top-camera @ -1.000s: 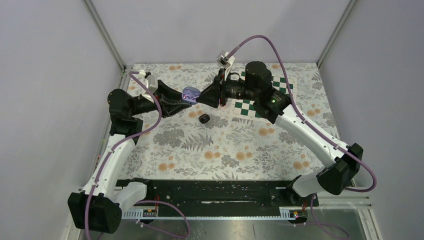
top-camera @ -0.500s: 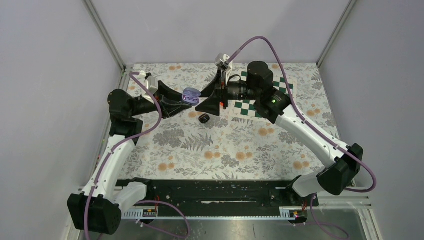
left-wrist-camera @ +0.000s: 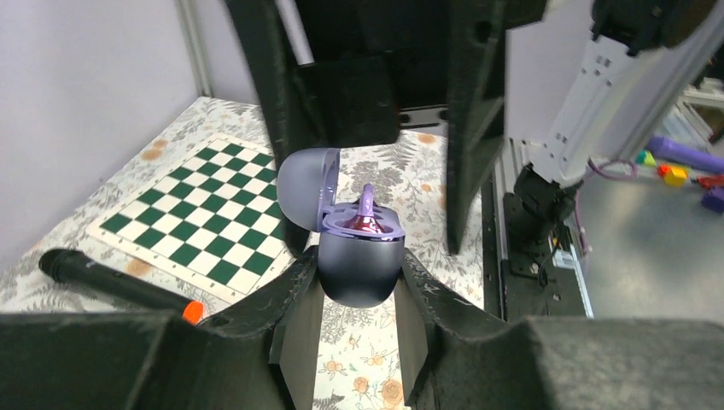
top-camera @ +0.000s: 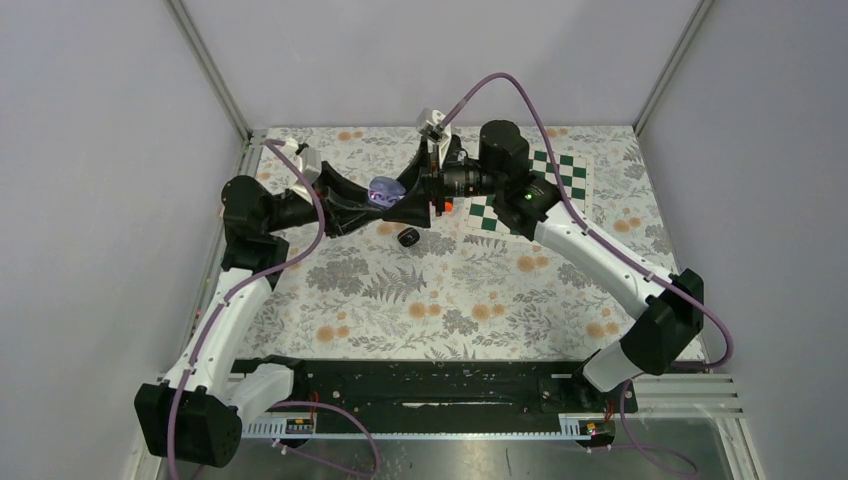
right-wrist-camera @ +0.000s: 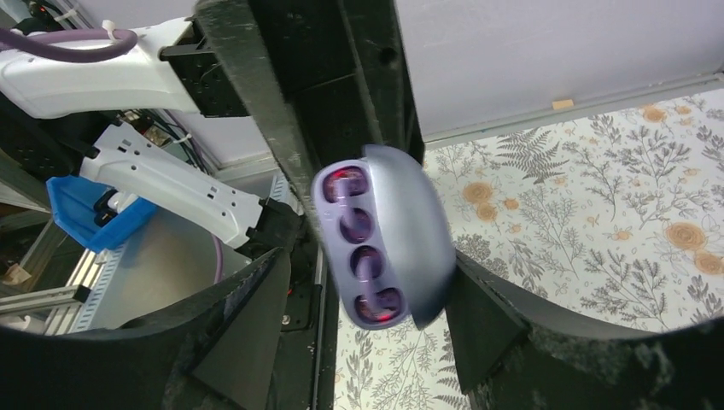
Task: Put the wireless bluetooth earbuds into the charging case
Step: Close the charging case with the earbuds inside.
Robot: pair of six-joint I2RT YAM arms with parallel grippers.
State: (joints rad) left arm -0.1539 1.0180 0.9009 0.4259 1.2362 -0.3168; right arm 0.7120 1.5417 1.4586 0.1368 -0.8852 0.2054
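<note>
Grey walls close in a table [top-camera: 470, 300] covered with a floral cloth. A green and white chessboard mat [top-camera: 555, 175] lies at the far right of it, and in the left wrist view a black microphone [left-wrist-camera: 111, 282] with an orange tip lies along the mat's edge.

Both arms reach toward the far middle of the table and meet there, raised above the cloth. The left gripper [left-wrist-camera: 359, 282] is closed tightly on the rounded lower half of a pale purple charging case [left-wrist-camera: 360, 265], one finger pressed to each side. The lid [left-wrist-camera: 307, 184] is swung open and stands up behind the case.

One lilac earbud [left-wrist-camera: 366, 205] sits in the open top of the case with its thin stem pointing upward. Whether it is pushed fully home cannot be told. A second earbud can be made out in the case too.

The right gripper [right-wrist-camera: 371, 260] faces the left one with its fingers spread wide and nothing held between them. They stand one on each side of the open case, close beside it. The right wrist view looks straight at the case's purple inner face with its row of dark red hollows.

A small black object [top-camera: 407, 237] lies on the cloth just nearer than the two grippers, too small to identify.
</note>
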